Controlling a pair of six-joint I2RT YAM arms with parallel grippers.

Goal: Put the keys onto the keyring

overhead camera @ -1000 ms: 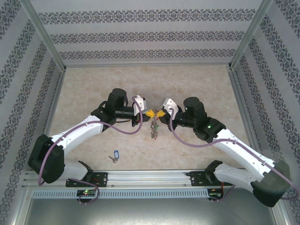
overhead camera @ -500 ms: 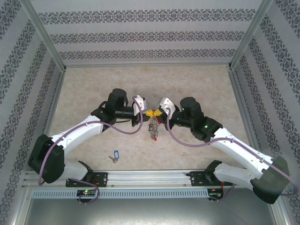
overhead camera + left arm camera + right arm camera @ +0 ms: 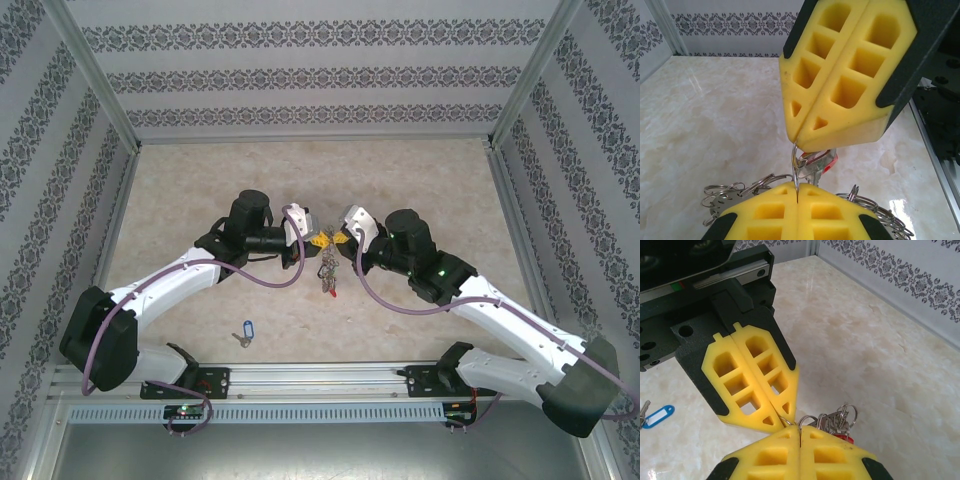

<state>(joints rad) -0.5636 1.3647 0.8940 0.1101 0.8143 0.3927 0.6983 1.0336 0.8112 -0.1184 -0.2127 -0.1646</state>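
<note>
Over mid-worktop (image 3: 200, 180), the left gripper (image 3: 318, 240) and right gripper (image 3: 339, 243) are both pinched shut, tip to tip, on the keyring (image 3: 327, 268). It's a thin grey wire loop dangling a clump of small silver rings with a key plus a red tag (image 3: 829, 160). Blue-tagged key (image 3: 245, 330) lies near the left arm's base.

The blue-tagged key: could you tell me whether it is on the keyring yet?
Not yet: the blue-tagged key lies alone on the table, apart from the keyring.
</note>
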